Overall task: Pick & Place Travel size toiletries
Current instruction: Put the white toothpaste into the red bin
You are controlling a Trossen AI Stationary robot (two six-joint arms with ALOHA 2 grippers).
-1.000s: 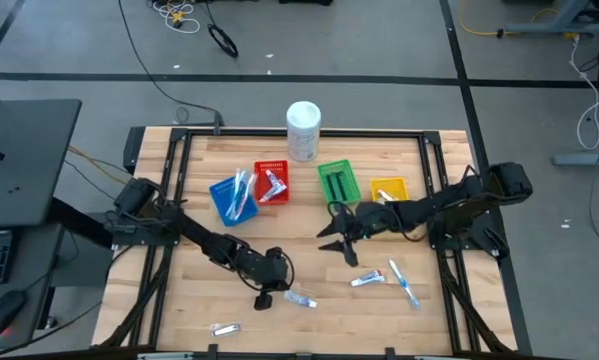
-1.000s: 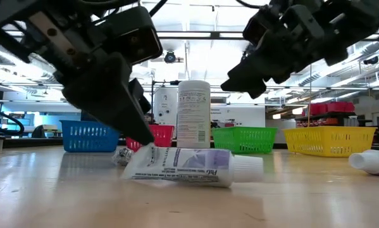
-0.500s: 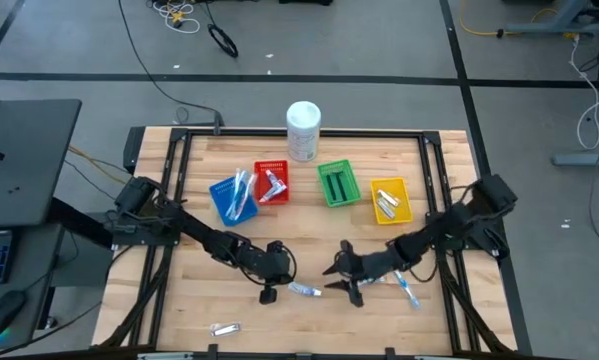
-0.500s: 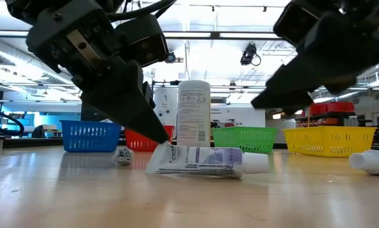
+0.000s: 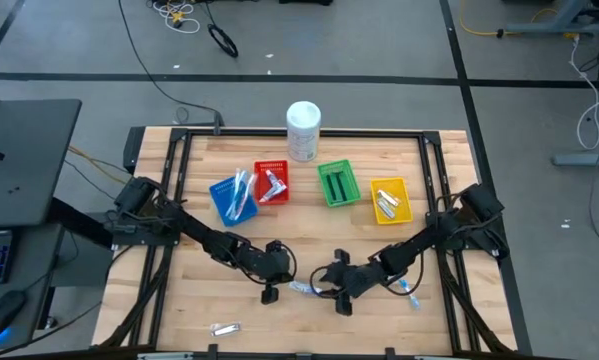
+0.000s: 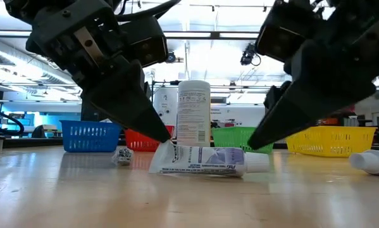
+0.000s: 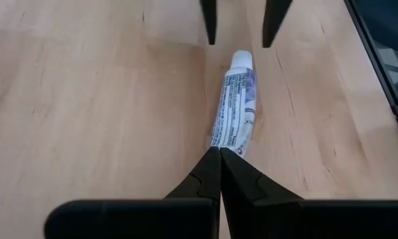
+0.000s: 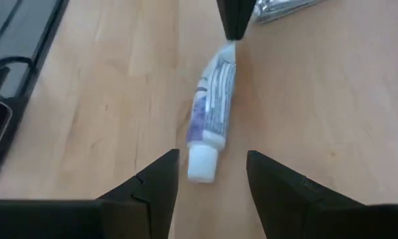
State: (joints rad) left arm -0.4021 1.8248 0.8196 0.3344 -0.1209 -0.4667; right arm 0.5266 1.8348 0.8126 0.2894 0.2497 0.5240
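Note:
A small white toothpaste tube (image 5: pixel 304 289) with purple print lies flat on the wood near the table's near edge. My left gripper (image 5: pixel 271 291) is shut, with its tips at the tube's crimped end. My right gripper (image 5: pixel 335 292) is open. Its two fingers stand on either side of the tube's white cap (image 8: pixel 202 163) without touching it. In the left wrist view the tube (image 7: pixel 236 106) runs away from my shut fingers toward the right gripper's two fingertips. The low view shows both grippers slanting down onto the tube (image 6: pixel 202 161). My left gripper has its shut fingertips (image 7: pixel 220 154) on the tube's flat crimped end (image 7: pixel 226 141). It comes slanting down from the table's left. The tube lies along the line of the fingers. That end (image 6: pixel 165 151) stands slightly raised, and the rest of the tube rests on the table.
Blue (image 5: pixel 232 198), red (image 5: pixel 271 182), green (image 5: pixel 337 183) and yellow (image 5: pixel 389 200) baskets stand in a row mid-table, with a white tub (image 5: pixel 303 130) behind them. A silvery sachet (image 5: pixel 225 328) lies near the near edge. Another tube and a toothbrush (image 5: pixel 407 290) lie by my right arm.
My right gripper has moved from the middle of the table toward the near edge. It has come down around the tube's cap end. My left gripper has kept its tips at the crimped end, and the tube has slid a little toward the right.

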